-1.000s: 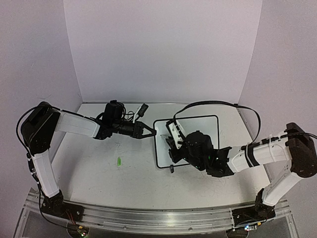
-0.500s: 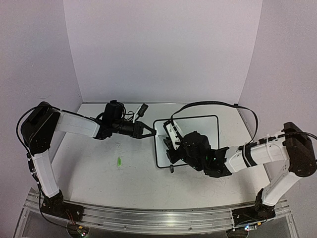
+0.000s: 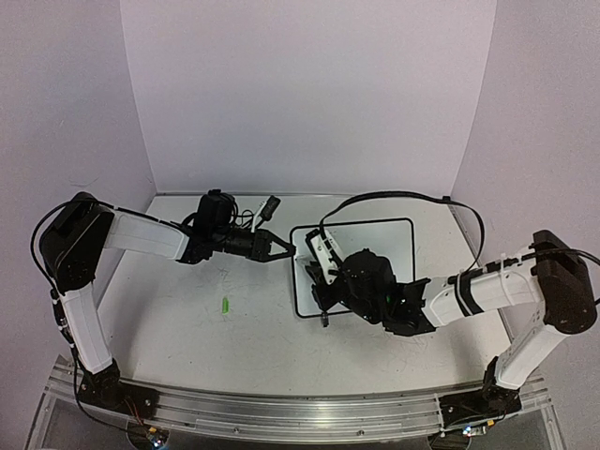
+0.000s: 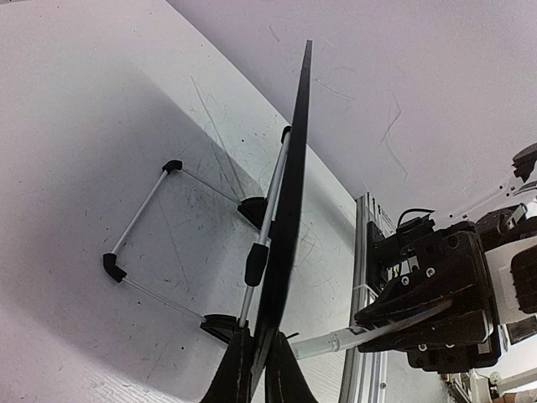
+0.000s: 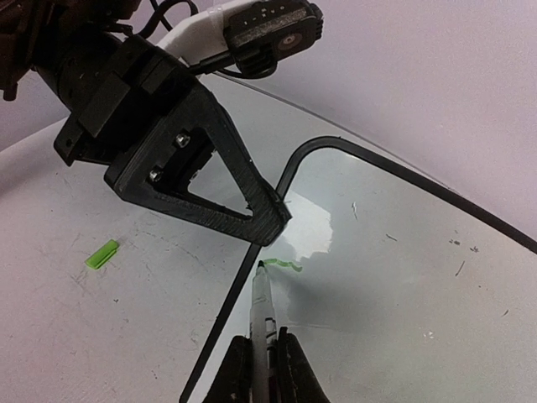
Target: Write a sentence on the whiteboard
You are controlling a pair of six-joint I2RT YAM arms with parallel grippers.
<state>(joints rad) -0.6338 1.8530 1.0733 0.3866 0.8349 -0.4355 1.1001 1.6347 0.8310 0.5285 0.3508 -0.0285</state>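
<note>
Shifted a little to the left over the past second, the right claw (image 3: 323, 281) and its black wrist hang over the near-left part of the whiteboard (image 3: 375, 236), while the left arm has kept its place. The black-framed board sits right of centre on the table (image 3: 187, 319), toward the far side, and the wrist hides much of its near half from above. The right claw is pinched on a marker (image 5: 261, 306), whose tip touches the glossy surface just inside the frame at the board's left edge. Of the sentence (image 5: 284, 265), only a short green stroke shows, running right from the tip. The left claw (image 3: 281, 249) reaches in from the left with its fingers pressed on the board's left rim, just beyond the marker tip. Seen edge-on from the left wrist, the board is a thin black line clamped between the fingers (image 4: 239, 369), with a wire stand (image 4: 143, 210) and its black feet resting on the table beside it. A small green cap (image 3: 226, 304) lies on the table to the left, well apart from the board.
</note>
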